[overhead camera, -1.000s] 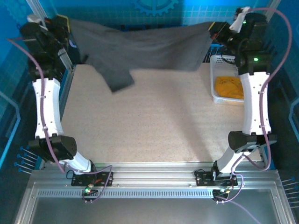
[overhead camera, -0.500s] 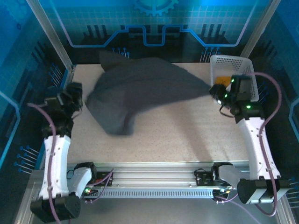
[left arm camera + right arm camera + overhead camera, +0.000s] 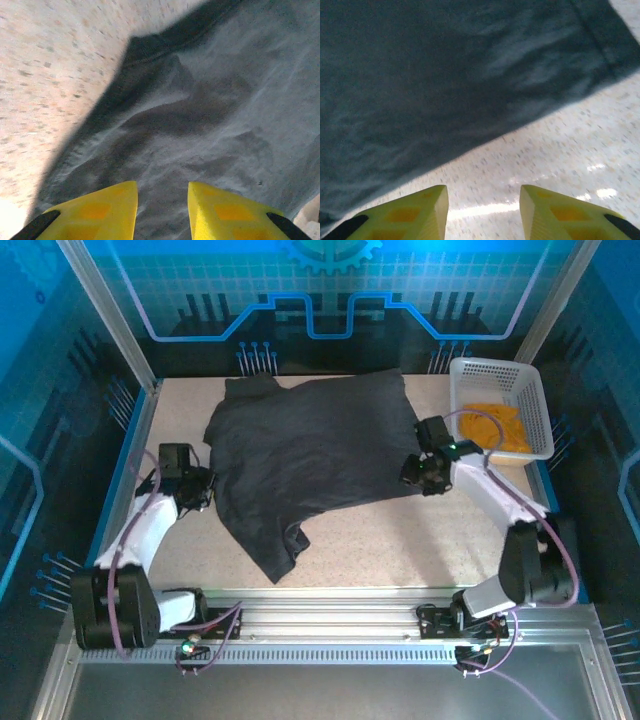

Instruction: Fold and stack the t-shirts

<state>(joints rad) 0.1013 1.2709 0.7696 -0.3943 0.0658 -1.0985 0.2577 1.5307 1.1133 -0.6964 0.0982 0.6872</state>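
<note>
A: From above, where does the grey shirt (image 3: 310, 450) lie?
B: It lies spread on the far half of the tabletop (image 3: 400, 540), between both grippers. The left gripper (image 3: 200, 490) is at its left edge and the right gripper (image 3: 415, 472) is at its right edge.
A: And its direction?
B: The long axis goes about left to right. The straight edge is on the right, and one sleeve points to the near edge. The orange shirt (image 3: 495, 428) is in the basket (image 3: 495, 368), far right.
A: The left wrist view?
B: The left gripper (image 3: 162, 192) has its fingers apart and holds nothing. The grey shirt (image 3: 210, 115) is under and ahead of it, wrinkled.
A: The right wrist?
B: The right gripper (image 3: 484, 192) is also spread, over the bare tabletop (image 3: 545, 150). The edge of the grey shirt (image 3: 445, 75) is just ahead.
</note>
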